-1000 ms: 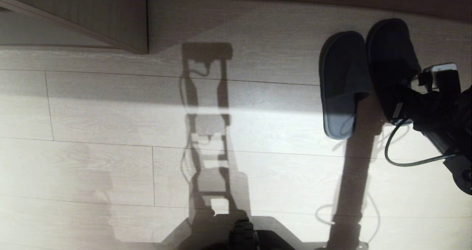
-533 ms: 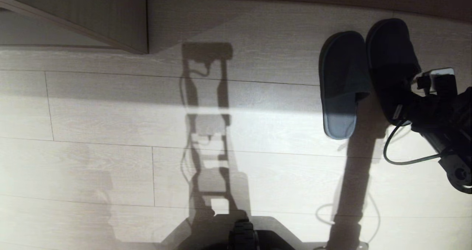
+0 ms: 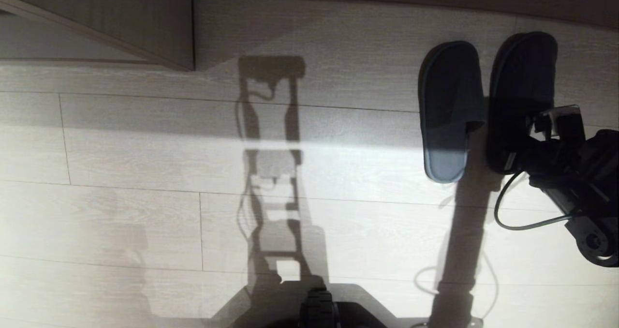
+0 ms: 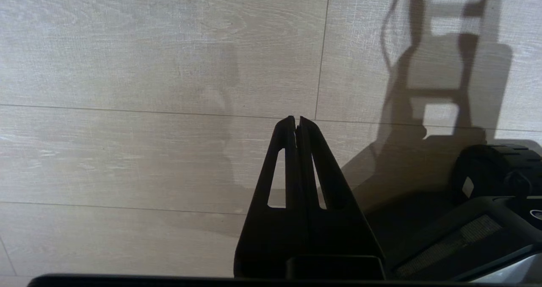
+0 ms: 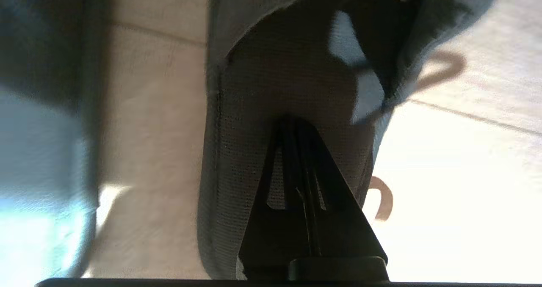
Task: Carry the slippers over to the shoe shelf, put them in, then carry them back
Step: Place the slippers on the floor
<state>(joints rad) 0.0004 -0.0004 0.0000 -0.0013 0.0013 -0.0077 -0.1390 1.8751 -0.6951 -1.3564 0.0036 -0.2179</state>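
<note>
While the right arm works low at the right edge of the head view, notes as follows.

Slippers: two dark grey-blue slides lie side by side on the pale plank floor (image 3: pixel 145 212), upper right of the head view, toes toward the top of the frame. Left slipper (image 3: pixel 450 110) lies flat, its heel end in a band of sunlight. Right slipper (image 3: pixel 520 91) sits just beside it, a narrow gap between, its heel end hidden under the arm.

Right gripper (image 5: pixel 292 124): fingers pressed together, tips lying over the slipper's insole in the right wrist view. Whether any fabric is pinched between them, I cannot tell; it looks more like pressing or nudging than a grip.

Left gripper (image 4: pixel 296 120): pincer closed on nothing, hanging over bare floor near the robot's base (image 3: pixel 319 308). Parked.

Shoe shelf: a taupe wood-grain panel (image 3: pixel 121 18) shows at upper left of the head view; probably part of it, well apart from the slippers.

Handling, my judgement: thin, light, floppy. The weave looks grippy, not slick, and not fragile. A sole gripped at one end would likely droop. Best hold is probably the wide front band, or both slippers pinched together at their neighbouring edges.

Stage: slippers not yet lifted, I judge.
</note>
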